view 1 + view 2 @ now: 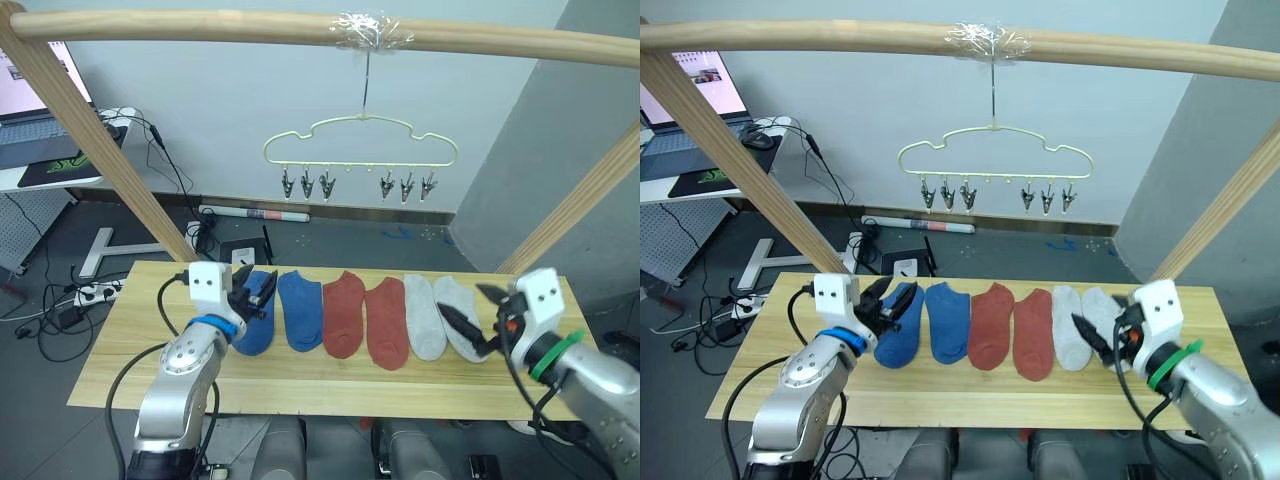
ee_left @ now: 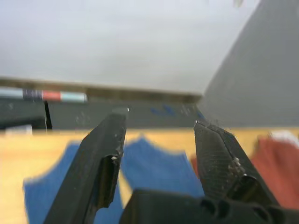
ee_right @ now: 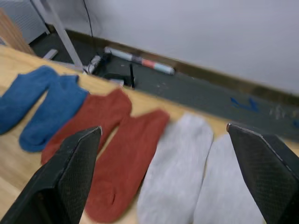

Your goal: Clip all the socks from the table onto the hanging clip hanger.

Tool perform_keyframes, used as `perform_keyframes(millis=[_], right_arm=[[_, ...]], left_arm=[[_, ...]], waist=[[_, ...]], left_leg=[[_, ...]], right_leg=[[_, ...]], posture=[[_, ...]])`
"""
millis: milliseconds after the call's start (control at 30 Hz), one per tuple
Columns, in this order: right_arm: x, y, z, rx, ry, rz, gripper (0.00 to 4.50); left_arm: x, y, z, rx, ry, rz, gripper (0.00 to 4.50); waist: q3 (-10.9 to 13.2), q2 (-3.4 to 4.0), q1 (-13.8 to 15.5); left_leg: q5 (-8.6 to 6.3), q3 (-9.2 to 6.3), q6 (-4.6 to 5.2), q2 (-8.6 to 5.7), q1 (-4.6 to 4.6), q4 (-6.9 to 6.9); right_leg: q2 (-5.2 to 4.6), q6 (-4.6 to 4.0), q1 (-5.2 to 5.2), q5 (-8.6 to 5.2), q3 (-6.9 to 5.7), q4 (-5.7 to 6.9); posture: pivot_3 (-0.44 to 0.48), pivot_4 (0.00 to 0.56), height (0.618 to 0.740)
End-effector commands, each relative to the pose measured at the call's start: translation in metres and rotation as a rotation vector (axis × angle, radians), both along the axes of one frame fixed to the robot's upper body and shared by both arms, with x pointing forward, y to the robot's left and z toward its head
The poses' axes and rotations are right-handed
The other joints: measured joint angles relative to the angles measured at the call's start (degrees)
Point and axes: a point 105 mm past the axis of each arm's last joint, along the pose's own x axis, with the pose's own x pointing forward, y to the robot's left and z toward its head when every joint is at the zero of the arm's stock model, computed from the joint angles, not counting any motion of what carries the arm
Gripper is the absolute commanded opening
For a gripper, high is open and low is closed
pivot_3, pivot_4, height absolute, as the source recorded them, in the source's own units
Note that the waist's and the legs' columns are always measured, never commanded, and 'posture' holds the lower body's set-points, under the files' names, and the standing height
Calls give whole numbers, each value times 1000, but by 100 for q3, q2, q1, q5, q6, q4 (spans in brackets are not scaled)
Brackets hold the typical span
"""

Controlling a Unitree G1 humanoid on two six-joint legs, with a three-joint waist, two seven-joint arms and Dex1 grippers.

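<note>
Six socks point(image 1: 345, 312) lie side by side on the wooden table point(image 1: 120, 340): blue, rust-red, grey pairs.

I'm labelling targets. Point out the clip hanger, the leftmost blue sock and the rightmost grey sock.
clip hanger point(image 1: 362, 122): left eye view, wavy top wire.
leftmost blue sock point(image 1: 254, 330): left eye view, sock's middle.
rightmost grey sock point(image 1: 459, 304): left eye view, upper half.

Six socks point(image 1: 345, 314) lie flat in a row on the table point(image 1: 300, 385); the clip hanger point(image 1: 360, 148) hangs empty above.

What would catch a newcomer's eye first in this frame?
Six socks lie in a row across the table: two blue, two rust-red, two grey. Above them the clip hanger hangs bare from a wooden pole. The left gripper and right gripper stand open at the row's ends.
</note>
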Motion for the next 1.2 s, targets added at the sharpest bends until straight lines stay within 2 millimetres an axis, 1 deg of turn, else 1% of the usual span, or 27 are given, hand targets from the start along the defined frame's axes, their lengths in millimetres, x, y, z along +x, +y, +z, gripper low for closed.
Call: perform_keyframes(millis=[33,100,167,267,367,500,700,867,1200], right_arm=[[9,3,38,-30,-85,80,4500],[15,8,57,-60,-119,132,4500],[17,15,71,-89,-147,183,4500],[18,23,84,-105,-170,228,4500],[18,29,92,-111,-187,254,4500],[16,37,97,-111,-200,273,4500],[11,46,101,-108,-217,284,4500],[10,46,104,-99,-224,271,4500],[8,46,101,-92,-217,242,4500]], left_arm=[[16,-4,28,17,-134,55,2510],[26,-9,39,17,-182,70,2510],[34,-14,46,13,-207,82,2510],[41,-19,52,-3,-225,70,2510],[49,-20,59,-29,-235,83,2510],[56,-22,63,-43,-238,77,2510],[68,-31,68,-63,-246,62,2510],[74,-37,74,-75,-262,53,2510],[87,-41,90,-88,-299,75,2510]], waist=[[3,0,-1],[4,-2,0],[9,-6,0],[13,-13,-4],[27,-18,-5],[40,-33,-9],[51,-34,-18],[59,-37,-28],[95,-39,-66]], left_leg=[[0,1,0,-1,0,0],[1,2,1,-2,0,3],[1,2,1,-2,-1,5],[0,1,2,-3,-3,2],[0,0,2,-3,-6,1],[0,-2,2,-3,-8,1],[0,-3,2,-2,-8,1],[0,-2,2,-3,-10,2],[0,-4,2,-2,-14,1]], right_leg=[[0,2,0,1,2,0],[1,6,0,5,3,0],[1,8,3,6,4,-2],[1,4,1,9,4,-3],[1,-13,-2,18,2,-4],[1,-14,-3,19,-1,-4],[1,-13,-3,18,-3,-3],[1,5,-3,9,-1,-5],[2,7,-5,8,-3,-6]], posture=[[122,218,740],[116,223,740],[110,229,740],[99,234,740],[85,235,740],[72,239,740],[45,243,740],[30,246,740],[16,252,740]])
